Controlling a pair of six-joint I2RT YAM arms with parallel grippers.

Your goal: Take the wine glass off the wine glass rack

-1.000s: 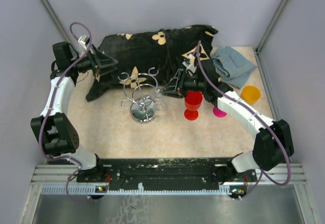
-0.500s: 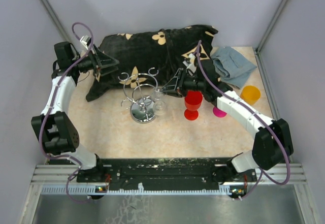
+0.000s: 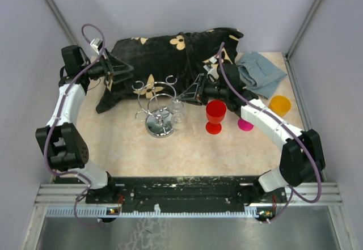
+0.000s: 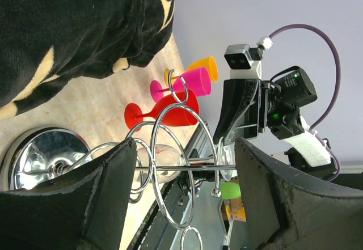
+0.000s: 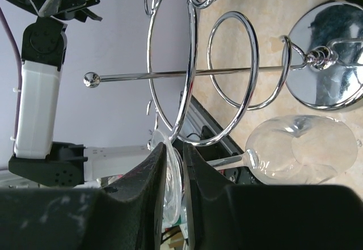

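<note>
rack [image 5: 326,63]: looped chrome wire | wine glass [image 5: 300,148]: clear, foot clamped by right jaws | left jaws: apart

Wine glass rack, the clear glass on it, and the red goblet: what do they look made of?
Wine glass rack: chromed metal wire, mirror-polished; its disc base reflects the scene. Wine glass: clear glass, or possibly clear plastic; the table shows through its bowl. Red goblet: probably glossy coloured plastic, evenly red; tinted glass can't be excluded.
</note>
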